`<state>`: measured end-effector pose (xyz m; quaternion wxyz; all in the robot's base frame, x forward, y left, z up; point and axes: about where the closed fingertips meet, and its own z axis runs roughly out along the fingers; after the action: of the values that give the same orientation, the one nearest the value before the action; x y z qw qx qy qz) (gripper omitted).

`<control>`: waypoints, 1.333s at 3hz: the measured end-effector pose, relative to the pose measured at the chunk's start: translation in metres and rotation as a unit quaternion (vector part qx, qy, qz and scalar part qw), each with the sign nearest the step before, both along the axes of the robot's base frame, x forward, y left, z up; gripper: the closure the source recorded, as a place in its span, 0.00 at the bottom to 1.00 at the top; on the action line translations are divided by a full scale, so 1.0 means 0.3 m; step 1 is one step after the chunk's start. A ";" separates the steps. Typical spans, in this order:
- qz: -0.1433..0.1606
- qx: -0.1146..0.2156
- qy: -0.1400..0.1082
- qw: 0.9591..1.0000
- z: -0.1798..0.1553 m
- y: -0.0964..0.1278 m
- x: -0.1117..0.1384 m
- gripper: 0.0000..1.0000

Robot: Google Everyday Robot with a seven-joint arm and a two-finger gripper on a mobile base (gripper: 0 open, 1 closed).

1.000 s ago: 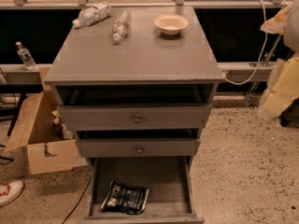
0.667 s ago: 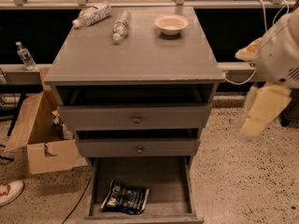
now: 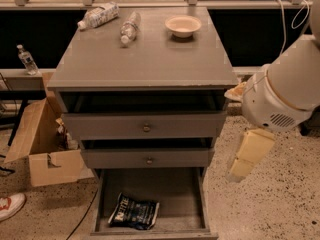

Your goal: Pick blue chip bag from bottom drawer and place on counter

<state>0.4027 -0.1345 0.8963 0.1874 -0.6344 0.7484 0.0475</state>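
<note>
The blue chip bag [image 3: 134, 210] lies crumpled at the front left of the open bottom drawer [image 3: 176, 196], white lettering up. The counter [image 3: 145, 59] is the grey cabinet top. My gripper [image 3: 241, 165], pale yellow, hangs below the big white arm housing [image 3: 285, 91] to the right of the cabinet, level with the middle drawer. It is outside the drawer, well above and to the right of the bag, and holds nothing that I can see.
Two clear plastic bottles [image 3: 98, 15] [image 3: 130, 27] and a pale bowl [image 3: 183, 25] lie at the back of the counter. The two upper drawers stand slightly open. An open cardboard box [image 3: 45, 156] sits left of the cabinet, a small bottle [image 3: 26, 59] on the ledge behind.
The arm has swung down and left from the right edge, bringing the gripper closer to the cabinet's right side. The bag and drawers have not moved.
</note>
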 end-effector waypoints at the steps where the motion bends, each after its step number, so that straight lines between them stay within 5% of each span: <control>1: -0.003 0.025 0.017 1.000 -0.103 0.021 0.014 0.00; 2: 0.002 0.063 0.046 0.997 -0.327 0.095 0.040 0.00; 4: -0.012 0.165 0.106 0.981 -0.798 0.322 0.052 0.00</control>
<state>0.4183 -0.0378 0.6567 0.2097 -0.5770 0.7536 0.2348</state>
